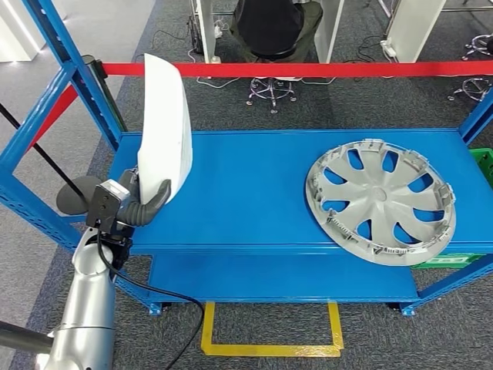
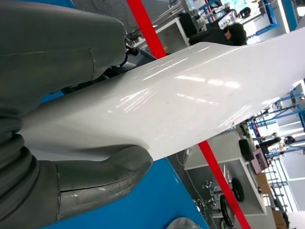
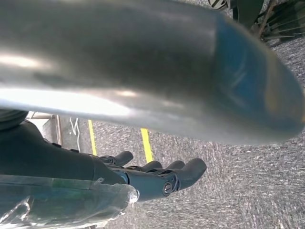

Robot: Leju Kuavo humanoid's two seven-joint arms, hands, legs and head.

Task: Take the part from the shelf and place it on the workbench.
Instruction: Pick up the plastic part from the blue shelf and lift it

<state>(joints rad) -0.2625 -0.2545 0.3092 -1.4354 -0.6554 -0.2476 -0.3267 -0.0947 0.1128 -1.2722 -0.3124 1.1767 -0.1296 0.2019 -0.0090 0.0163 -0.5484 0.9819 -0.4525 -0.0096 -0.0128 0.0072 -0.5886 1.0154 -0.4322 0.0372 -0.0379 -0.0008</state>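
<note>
Two parts sit in the head view: a white panel [image 1: 166, 123] and a grey wheel cover [image 1: 380, 200]. The left hand [image 1: 131, 204] grips the panel by its lower edge, thumb [image 1: 155, 202] across the near face and the darker fingers behind it. The panel stands nearly upright, lifted above the left end of the blue shelf [image 1: 249, 193], its top reaching up in front of the red barrier tape [image 1: 326, 69].

From the left wrist, the panel [image 2: 179, 105] is a glossy, gently curved white sheet clamped between the thick grey thumb [image 2: 104, 174] and the fingers [image 2: 65, 43] on its other face. Blue shelf surface [image 2: 162, 195] lies just beyond the thumb, and the red tape [image 2: 147, 28] runs behind the panel.

The wheel cover lies flat on the right part of the shelf, well apart from the panel, its near edge at the shelf's front lip. A green bin [image 1: 482, 166] stands at the shelf's right end, just beside the cover. Yellow floor marking [image 1: 270, 347] frames a rectangle in front of the shelf. A person sits on a stool [image 1: 270, 89] beyond the tape.

The right hand [image 3: 158, 174] hangs over grey carpet with its dark fingers [image 3: 192, 167] spread and loosely extended, holding nothing.
</note>
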